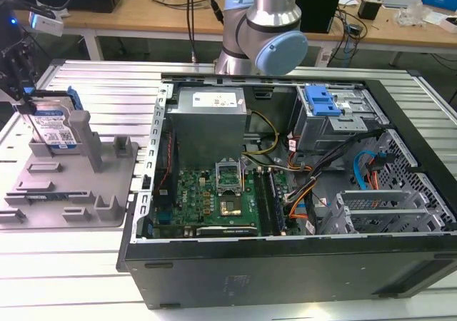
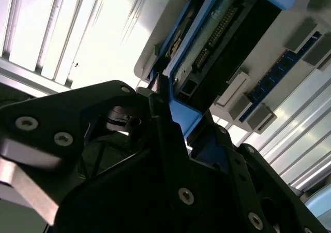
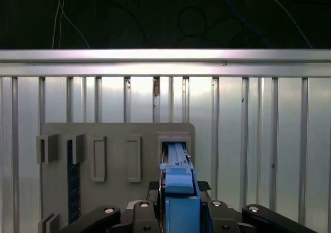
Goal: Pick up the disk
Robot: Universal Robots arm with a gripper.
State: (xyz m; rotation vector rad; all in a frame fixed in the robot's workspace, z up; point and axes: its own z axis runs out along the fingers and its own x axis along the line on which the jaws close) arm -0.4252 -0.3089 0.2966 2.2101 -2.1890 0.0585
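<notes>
Looks: the disk (image 1: 53,127) is a flat silver slab, and I see a white-and-blue label on its broad face and blue trim along its edge.
Place: it stands upright on edge at the back of the grey holder tray (image 1: 107,192), on the exterior view's left. In the first wrist view I look down its blue edge (image 3: 178,189) to a slot in the tray (image 3: 119,134).
Underside: in the second wrist view I see the disk (image 2: 227,41) as a dark body with a connector row.
Gripper: the gripper (image 1: 27,105) sits on the disk's top edge, jaws narrow and closed on its two faces. In both wrist views the blue trim fills the gap (image 3: 178,194) (image 2: 173,116).
Neighbours: a grey post (image 1: 82,137) of the tray rises just beside the disk. A dark blue strip (image 3: 74,176) lies in another tray slot.
Farther off: the open computer case (image 1: 300,271) stands just beside the tray towards the exterior view's right, with a green board (image 1: 214,192) and a blue-handled drive bay (image 1: 321,101) inside.
Behind: the arm (image 1: 268,28) stands beyond the case.
Surface: I see a ribbed metal table (image 1: 93,85) under the tray and the case.
</notes>
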